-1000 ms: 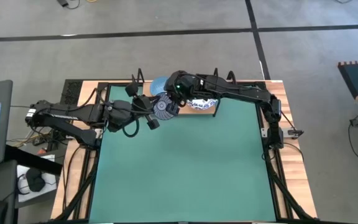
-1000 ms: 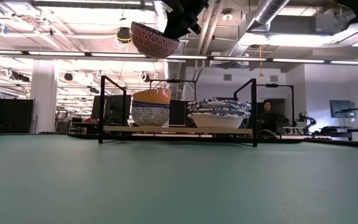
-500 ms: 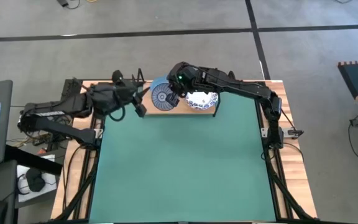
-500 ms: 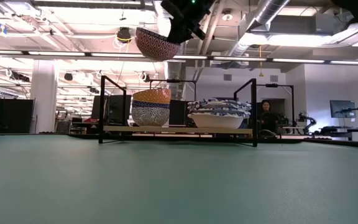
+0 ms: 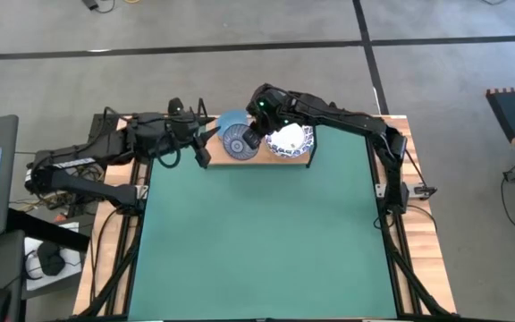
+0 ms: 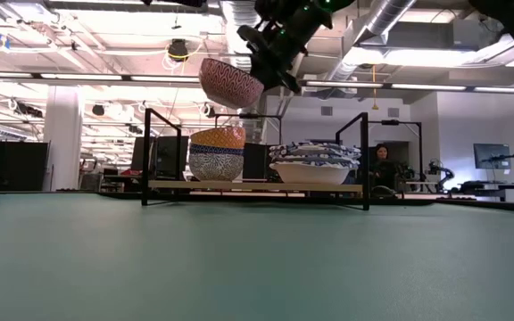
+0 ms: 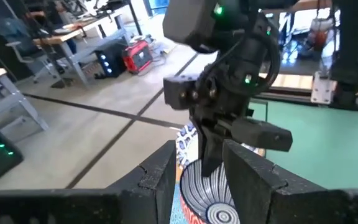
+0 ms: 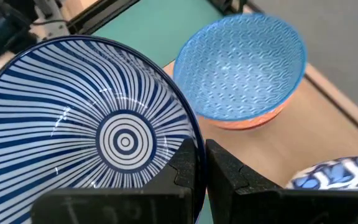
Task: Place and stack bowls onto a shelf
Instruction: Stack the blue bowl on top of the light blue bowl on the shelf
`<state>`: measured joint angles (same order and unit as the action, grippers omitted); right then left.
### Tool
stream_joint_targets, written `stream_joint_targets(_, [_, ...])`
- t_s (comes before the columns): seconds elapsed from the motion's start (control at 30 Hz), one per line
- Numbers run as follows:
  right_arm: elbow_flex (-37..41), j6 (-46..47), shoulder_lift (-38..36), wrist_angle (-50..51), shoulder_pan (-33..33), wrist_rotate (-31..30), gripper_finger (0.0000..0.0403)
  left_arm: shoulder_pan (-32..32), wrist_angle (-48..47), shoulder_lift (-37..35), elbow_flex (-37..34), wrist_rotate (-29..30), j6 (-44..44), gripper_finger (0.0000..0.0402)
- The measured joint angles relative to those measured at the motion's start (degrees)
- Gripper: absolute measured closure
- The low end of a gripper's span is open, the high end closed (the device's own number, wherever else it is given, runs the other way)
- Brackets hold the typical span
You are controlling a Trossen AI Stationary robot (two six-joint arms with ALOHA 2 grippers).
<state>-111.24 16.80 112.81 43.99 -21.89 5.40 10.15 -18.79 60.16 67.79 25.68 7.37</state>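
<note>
Right hand (image 8: 199,163) pinching striped bowl (image 8: 86,140) by rim above shelf (image 6: 257,186); probably rigid, glazed-slick, breakable. Left hand (image 5: 202,148) spread, by shelf's left end.

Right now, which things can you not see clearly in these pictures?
- Low view: how many bowls are in the small stack; their sides overlap.
- High view: right tool covers part of the held bowl.
- Left wrist view: the shelf is hidden behind the fingers.
</note>
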Motion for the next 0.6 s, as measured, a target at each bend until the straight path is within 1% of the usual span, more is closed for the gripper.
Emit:
stream_joint_targets(0.1, [0.08, 0.50, 0.00, -0.73, -0.37, 0.98, 0.0364, 1.54, 0.10, -0.04, -0.51, -3.11, -0.92, 0.0280])
stream_joint_targets(0.2, [0.08, 1.92, -0.04, -3.47, -0.78, 2.00, 0.0364, 2.50, 0.29, 0.00, -0.51, -4.98, -1.18, 0.0280])
stream_joint_targets(0.3, [0.08, 4.15, -0.04, -6.53, -1.83, 3.76, 0.0364, 2.89, 0.53, -0.07, -0.51, -5.46, -1.00, 0.0280])
stream_joint_targets(0.47, [-0.16, 9.86, 1.70, -12.18, -3.39, 2.04, 0.0364, 2.93, 0.51, -0.16, -0.51, -5.49, -1.06, 0.0280])
stream_joint_targets(0.53, [0.15, 11.37, 2.51, -10.49, -4.30, 2.05, 0.0364, 2.93, 0.42, -0.19, -0.51, -5.48, -1.56, 0.0280])
stream_joint_targets(0.6, [0.05, 13.55, 3.79, -12.40, -4.55, 2.00, 0.0364, 2.93, -0.18, -0.20, -0.51, -5.47, -2.40, 0.0280])
